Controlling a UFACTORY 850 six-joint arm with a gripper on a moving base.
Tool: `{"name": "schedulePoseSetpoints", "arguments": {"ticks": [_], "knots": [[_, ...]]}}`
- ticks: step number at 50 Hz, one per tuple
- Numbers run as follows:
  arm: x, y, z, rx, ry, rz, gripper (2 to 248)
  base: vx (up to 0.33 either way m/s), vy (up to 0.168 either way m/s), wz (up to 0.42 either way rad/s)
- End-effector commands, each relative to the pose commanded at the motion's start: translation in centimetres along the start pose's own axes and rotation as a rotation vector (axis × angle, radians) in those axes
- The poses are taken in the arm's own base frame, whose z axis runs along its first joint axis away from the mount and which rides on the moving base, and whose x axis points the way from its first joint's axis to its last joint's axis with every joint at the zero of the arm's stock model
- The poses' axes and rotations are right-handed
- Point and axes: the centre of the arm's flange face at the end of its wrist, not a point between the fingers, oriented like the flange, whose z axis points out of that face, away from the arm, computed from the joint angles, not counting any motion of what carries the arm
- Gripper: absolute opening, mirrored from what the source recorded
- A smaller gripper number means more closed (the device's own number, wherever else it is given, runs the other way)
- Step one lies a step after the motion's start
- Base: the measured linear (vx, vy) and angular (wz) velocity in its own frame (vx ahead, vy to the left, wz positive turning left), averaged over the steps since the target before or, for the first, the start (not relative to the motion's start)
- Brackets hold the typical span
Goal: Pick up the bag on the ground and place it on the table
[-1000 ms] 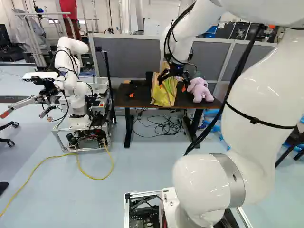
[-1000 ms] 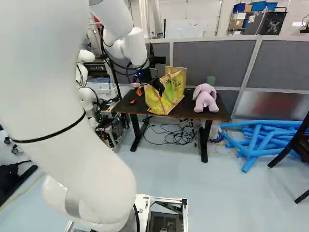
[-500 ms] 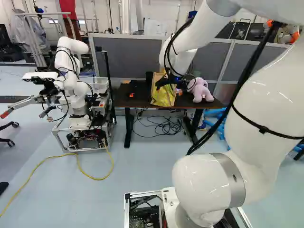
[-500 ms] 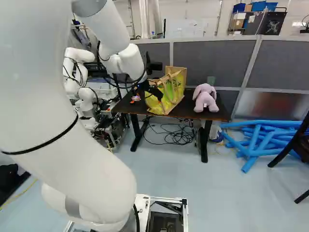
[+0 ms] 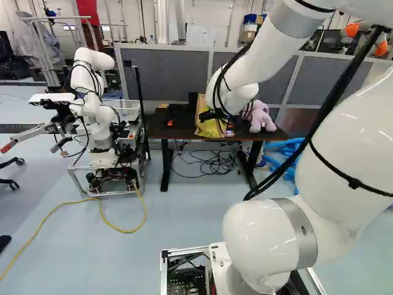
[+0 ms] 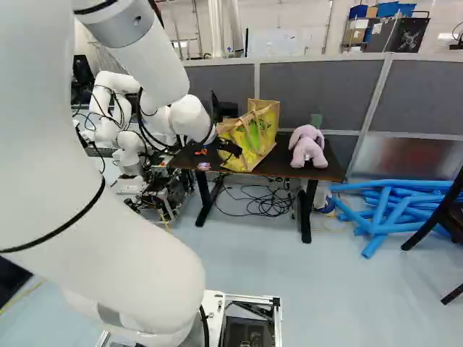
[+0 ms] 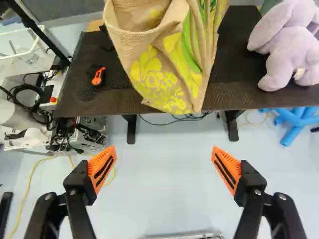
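Standing upright on the desk (image 6: 328, 173), soft sides slumping a little, the bag (image 7: 164, 74) appears to bear its own weight, which would explain why nothing needs to hold it. On the near side, the gripper (image 7: 163, 151) is spread wide with nothing between its orange pads (image 7: 102, 168), pointing at the bag but apart from it. The bag's handles (image 7: 200, 35) droop over its side, ungripped.

The task looks all but done, with only a withdrawal by the arm (image 5: 270, 52) seeming to remain. The near edge deserves the most care: the bag's lower front reaches that edge and may jut slightly past it, so a snagged handle could tug it off. Setting it farther in would be safer, though its broad base seems to keep it steady.

To the right, a plush toy (image 6: 308, 148) sits with bare desk between it and the bag; to the left lies a small orange tool (image 7: 98, 75), also apart. The partition (image 6: 318, 90) limits travel on the far side, and another robot (image 5: 92, 110) stands to the left, while blue tubes (image 6: 391, 210) lie on the floor to the right. Retreating straight toward the near side, fingers kept wide, looks the simplest way out.
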Motion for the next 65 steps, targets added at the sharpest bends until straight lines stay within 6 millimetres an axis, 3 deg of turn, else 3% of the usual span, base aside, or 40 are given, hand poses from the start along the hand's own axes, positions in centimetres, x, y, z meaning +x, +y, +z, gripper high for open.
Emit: {"name": "schedulePoseSetpoints", "arguments": {"ticks": [34, 65], "knots": [[-7.5, 0.2, -1.3, 0.033, 0.224, -0.061, 247, 0.0, 0.0, 0.0], [-12.2, 0.5, -2.6, 0.043, 0.361, -0.097, 247, 0.0, 0.0, 0.0]]}}
